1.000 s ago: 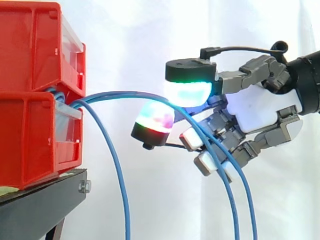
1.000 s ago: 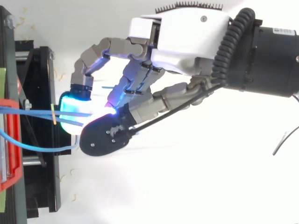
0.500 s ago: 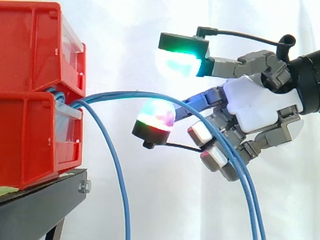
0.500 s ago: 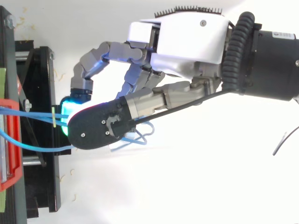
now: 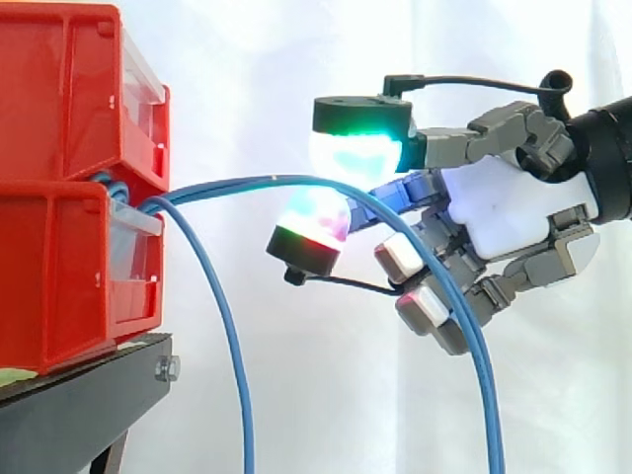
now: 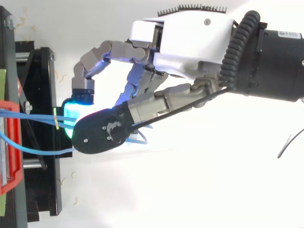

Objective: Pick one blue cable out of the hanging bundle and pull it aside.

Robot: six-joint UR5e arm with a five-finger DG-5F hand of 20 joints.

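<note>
Grab step looks about done: the hand (image 5: 513, 222) has its glowing pads (image 5: 355, 158) closed narrow on the blue cable (image 5: 247, 182), pinching it near the top of its arc, well out past the stand's (image 5: 79, 405) front edge. Next up is a steady sideways pull without it slipping. The cable's thin and glossy, coming out of the gap between the red bins (image 5: 59, 118) — another strand (image 5: 232, 365) hangs free nearer the stand.

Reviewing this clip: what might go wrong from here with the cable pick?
The hand seems to pinch where two blue cables run together, joined by a yellow tie, so both may come rather than one. Pulling could also tug the red bins where the cables are anchored, possibly shifting them on the black stand.
</note>
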